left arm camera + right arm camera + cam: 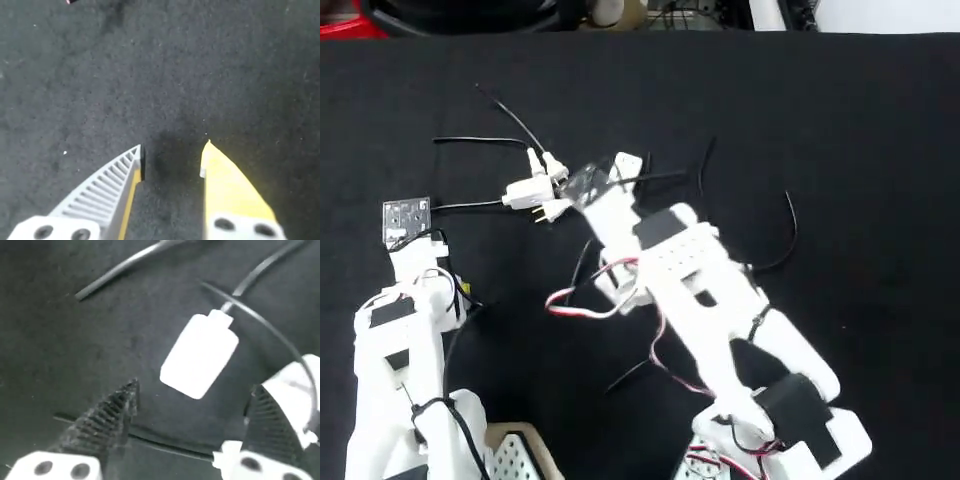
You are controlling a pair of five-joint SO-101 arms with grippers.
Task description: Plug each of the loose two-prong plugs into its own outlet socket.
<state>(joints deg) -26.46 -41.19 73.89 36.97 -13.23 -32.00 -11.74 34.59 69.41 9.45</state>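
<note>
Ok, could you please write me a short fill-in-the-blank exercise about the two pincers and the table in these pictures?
1. The right pincer is ___, and a white connector lies between its fingers.
2. The left pincer has one grey finger and one ___ finger.
3. The table is covered with ___ cloth.

Missing words: open; yellow; black.

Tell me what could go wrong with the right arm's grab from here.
1. The open right gripper could close on the black wire that lies under its fingers along with the white block, which might spoil the grip or drag the wire along.
2. A second white piece sits right beside one finger and may get knocked or pinched.
</note>
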